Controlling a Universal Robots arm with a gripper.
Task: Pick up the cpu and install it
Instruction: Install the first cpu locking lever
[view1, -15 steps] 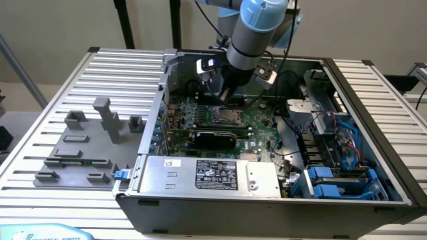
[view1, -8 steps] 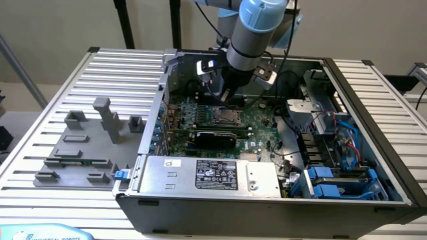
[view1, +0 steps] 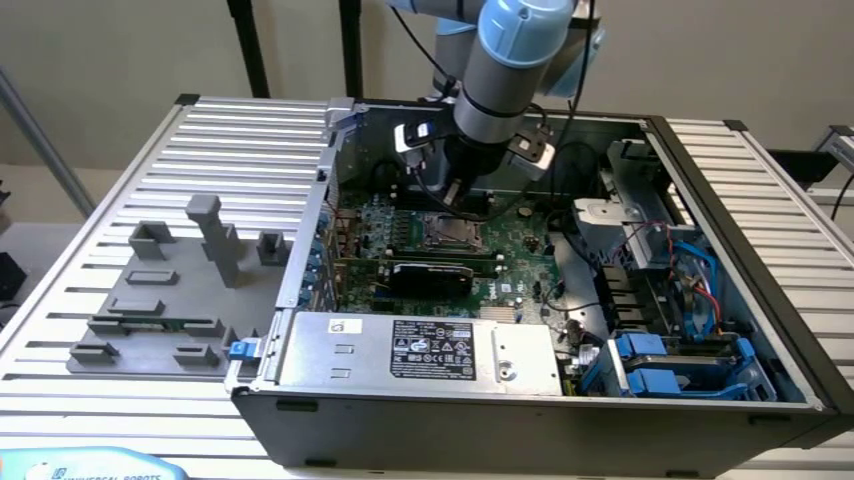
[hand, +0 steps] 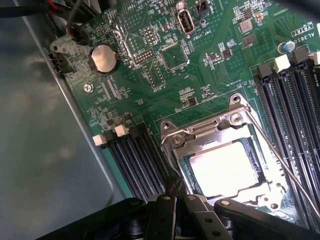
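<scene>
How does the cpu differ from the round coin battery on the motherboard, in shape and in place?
The cpu is square and pale silver; the coin battery is round and duller grey. The cpu lies inside the metal socket frame between the memory slots; the battery stands in its holder near the board's edge by the case wall. Both are flat, metallic and sit on the green motherboard.

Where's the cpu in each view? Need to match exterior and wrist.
Exterior view: the pale silver square cpu sits in the socket on the green motherboard, just below the arm's tip.
Wrist view: it fills the square metal socket frame, cpu at.
Shared landmark: the black memory slots.
</scene>
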